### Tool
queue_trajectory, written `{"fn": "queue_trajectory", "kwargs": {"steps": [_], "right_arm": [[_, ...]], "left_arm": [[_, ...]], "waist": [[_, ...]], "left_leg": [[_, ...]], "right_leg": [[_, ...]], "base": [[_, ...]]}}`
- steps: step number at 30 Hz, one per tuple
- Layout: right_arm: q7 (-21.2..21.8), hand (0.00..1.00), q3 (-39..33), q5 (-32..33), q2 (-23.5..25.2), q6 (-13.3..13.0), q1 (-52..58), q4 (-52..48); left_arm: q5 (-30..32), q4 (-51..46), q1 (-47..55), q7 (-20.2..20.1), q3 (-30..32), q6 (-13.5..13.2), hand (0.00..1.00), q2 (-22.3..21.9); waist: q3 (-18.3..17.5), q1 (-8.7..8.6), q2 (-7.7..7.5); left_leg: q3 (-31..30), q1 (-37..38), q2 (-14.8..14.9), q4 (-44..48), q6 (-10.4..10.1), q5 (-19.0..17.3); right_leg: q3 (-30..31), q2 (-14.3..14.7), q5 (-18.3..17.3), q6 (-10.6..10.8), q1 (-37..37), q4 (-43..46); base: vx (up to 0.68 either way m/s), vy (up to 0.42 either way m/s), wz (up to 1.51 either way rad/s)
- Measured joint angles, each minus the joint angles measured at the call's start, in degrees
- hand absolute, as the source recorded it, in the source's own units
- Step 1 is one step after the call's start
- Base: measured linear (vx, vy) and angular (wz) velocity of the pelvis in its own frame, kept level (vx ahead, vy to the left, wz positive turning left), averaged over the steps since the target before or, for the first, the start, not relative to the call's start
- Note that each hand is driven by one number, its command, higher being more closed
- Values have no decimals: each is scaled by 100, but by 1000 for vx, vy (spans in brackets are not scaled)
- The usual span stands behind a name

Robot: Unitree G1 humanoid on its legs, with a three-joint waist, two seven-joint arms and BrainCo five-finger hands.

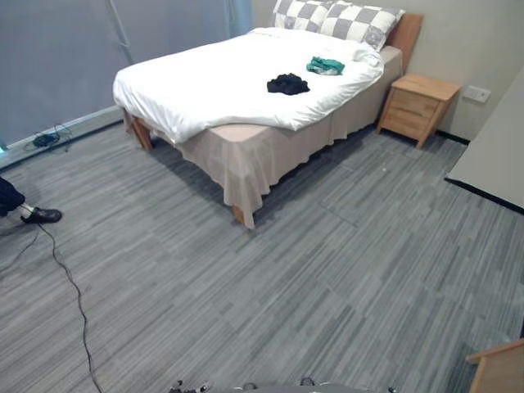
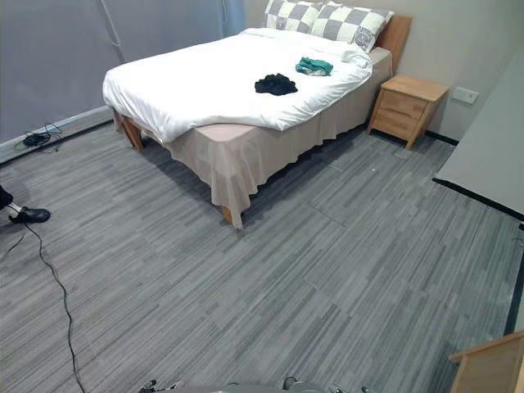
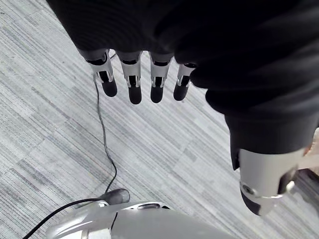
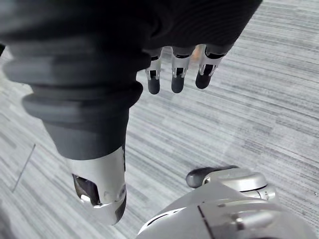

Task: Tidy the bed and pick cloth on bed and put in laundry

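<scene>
Left hand (image 3: 133,79): fingers straight and relaxed, thumb apart, hanging over the grey floor (image 1: 327,270), holding and touching nothing. Right hand (image 4: 177,74): same, fingers loosely extended, empty. A person's shoe (image 1: 41,215) sits at the left edge. The bed (image 1: 246,155) is well apart from the robot across bare floor, its white duvet (image 1: 205,82) lying askew, leaving the near corner uncovered. The black cloth (image 1: 287,83) lies mid-bed, with the green cloth (image 1: 326,65) just beyond it near the checked pillows (image 1: 336,20). A nightstand (image 1: 417,106) stands beside the headboard. Risks: both cloths sit far in from the near edge, so a long reach could unbalance the robot. Fingers closing on the black cloth could also pinch the duvet and drag it further off.
</scene>
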Motion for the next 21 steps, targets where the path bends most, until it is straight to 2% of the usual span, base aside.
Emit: {"fn": "queue_trajectory", "kwargs": {"steps": [2, 4, 6, 7, 9, 21], "right_arm": [[2, 0, -103, -8, 25, -1, -1, 5], [2, 0, -129, -28, 32, 0, -4, 12], [2, 0, -129, -121, 41, -1, -7, 18], [3, 0, -128, -176, 45, -1, -23, 20], [4, 0, -129, -176, 45, -1, -58, 26], [8, 0, -129, -173, 40, -7, -116, 21]], "left_arm": [[44, 21, -56, 1, -15, -23, 0, 3], [108, 88, -68, 1, -15, -33, 0, 10], [147, 87, -80, 2, -15, -34, 0, 21], [153, 86, -83, 3, -15, -36, 0, 25], [153, 86, -84, 5, -15, -41, 0, 26], [152, 83, -93, 96, -115, -48, 0, 41]], "waist": [[-4, 7, 5], [-3, 33, 5], [25, 26, 17], [58, 27, -34], [46, 29, -1], [164, 29, -32]], "left_leg": [[-7, 2, -5, -36, 6, 28], [-8, 17, -8, -7, 102, 96], [-11, 93, -17, -6, 101, 95], [-11, 121, -19, -8, 100, 95], [-7, 133, -18, -7, 100, 94], [41, 142, 2, -49, 73, 66]], "right_leg": [[-31, 4, 2, -5, 16, -73], [-75, 4, 13, -22, 40, -86], [-151, 1, 11, -20, 156, -144], [-166, 1, 6, -13, 208, -171], [-178, 2, 2, -7, 217, -172], [-176, 13, -1, 23, 297, -274]], "base": [[105, 9, 8], [132, 5, 6], [91, -5, 6], [61, -14, 6], [12, -11, 2], [-58, -12, 1]]}}
